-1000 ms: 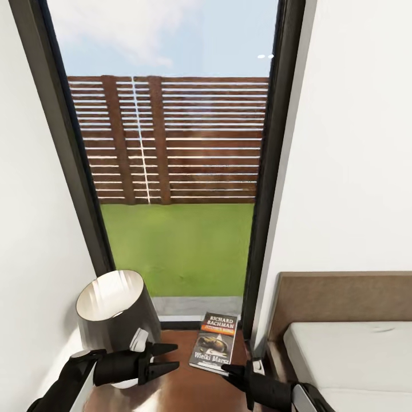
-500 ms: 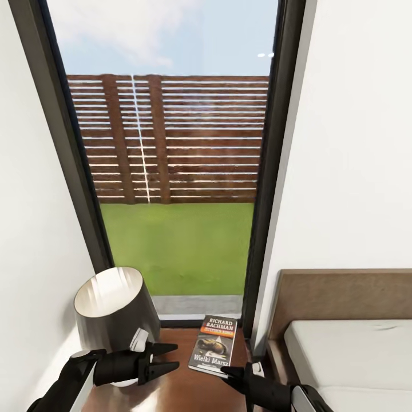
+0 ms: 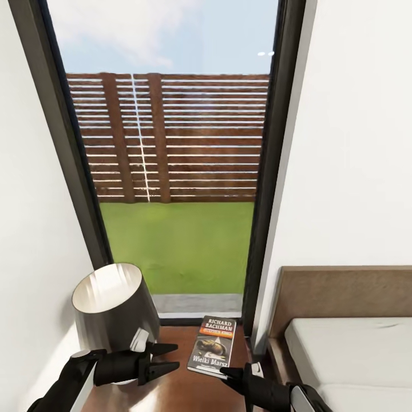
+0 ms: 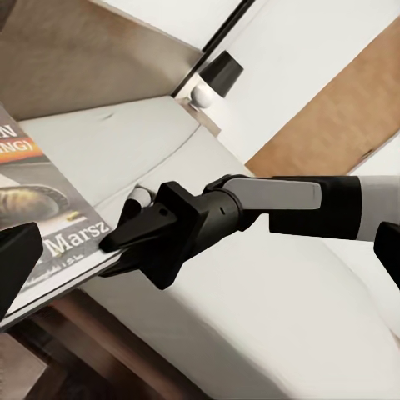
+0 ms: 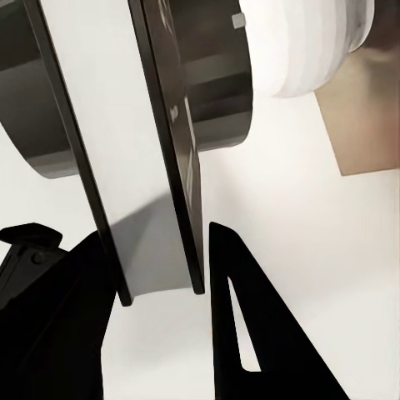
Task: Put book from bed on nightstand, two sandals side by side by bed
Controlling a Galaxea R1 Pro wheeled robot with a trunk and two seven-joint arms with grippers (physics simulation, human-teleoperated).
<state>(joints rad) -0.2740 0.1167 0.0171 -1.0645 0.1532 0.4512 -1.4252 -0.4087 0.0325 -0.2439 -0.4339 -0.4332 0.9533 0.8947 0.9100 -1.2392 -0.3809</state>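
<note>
A tall dark-framed window [image 3: 171, 171] takes the middle of the head view, with a slatted wooden fence [image 3: 171, 137] and green grass [image 3: 177, 246] outside it, and white walls on both sides. At the lower right stands the bed [image 3: 355, 349] with its pale mattress and brown headboard. Between the bed and the left wall is the nightstand [image 3: 171, 380], a glossy reddish-brown top just under the window. On its left part stands a lamp [image 3: 114, 306] with a dark shade, white inside. The book [image 3: 213, 345] is held in the air above the right part of the nightstand, cover up, near the window frame. The right gripper [image 3: 229, 375] has its two black fingers around the near edge of the book; in the right wrist view the thin book [image 5: 162, 167] stands edge-on between the fingers [image 5: 229, 292], so this pincer is clenched on it. The left gripper [image 3: 166, 357] hovers above the nightstand in front of the lamp, its fingers spread apart and empty, beside the book and not touching it.
</note>
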